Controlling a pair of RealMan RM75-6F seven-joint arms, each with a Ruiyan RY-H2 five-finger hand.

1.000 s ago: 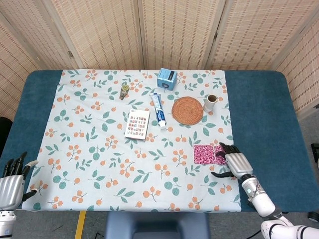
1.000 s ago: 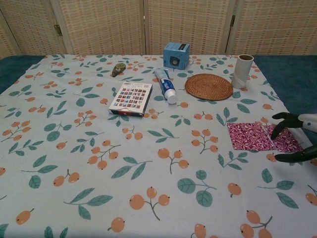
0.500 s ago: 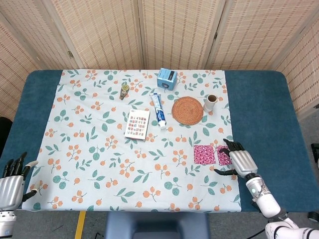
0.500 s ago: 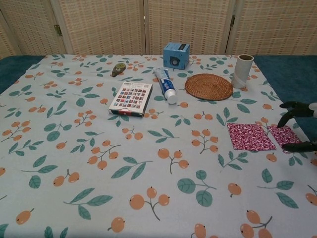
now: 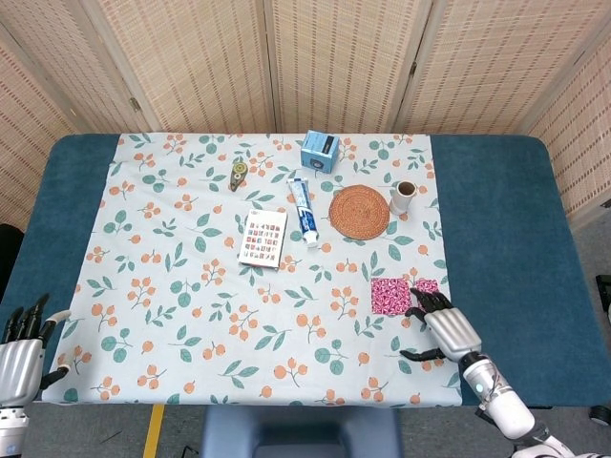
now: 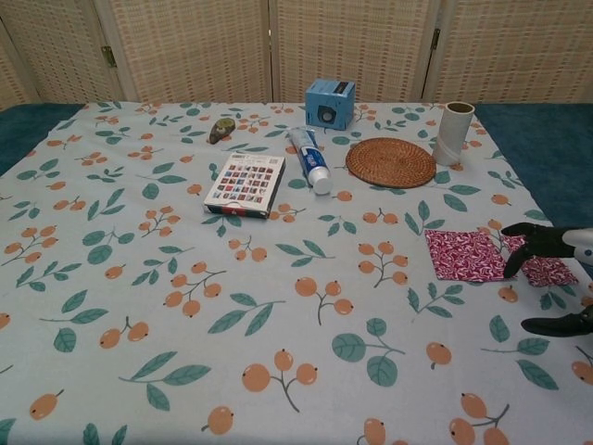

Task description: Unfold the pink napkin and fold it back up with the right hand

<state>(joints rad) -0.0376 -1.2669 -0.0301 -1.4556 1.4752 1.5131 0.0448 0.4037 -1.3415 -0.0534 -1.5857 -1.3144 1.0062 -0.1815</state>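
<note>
The pink patterned napkin [image 5: 391,295] lies on the floral tablecloth near the right front. Its main folded square [image 6: 466,255] is flat, and a smaller flap [image 6: 548,272] spreads out to the right of it. My right hand [image 5: 444,327] is just in front of the napkin. Its dark fingers [image 6: 530,243] curl over the flap's near edge while the thumb [image 6: 556,324] stands well apart, pinching nothing. My left hand [image 5: 19,358] hovers at the table's front left corner with its fingers spread, holding nothing.
Further back stand a blue box [image 5: 321,150], a toothpaste tube [image 5: 302,210], a round woven coaster [image 5: 362,211], a small paper roll [image 5: 403,196], a colourful booklet [image 5: 263,236] and a small greenish object [image 5: 237,173]. The tablecloth's right edge [image 5: 447,286] runs beside the napkin.
My right hand has drawn back toward the front edge and slightly left. The napkin's right flap, covered by the hand before, now shows beyond the fingers. The left hand has barely moved.
</note>
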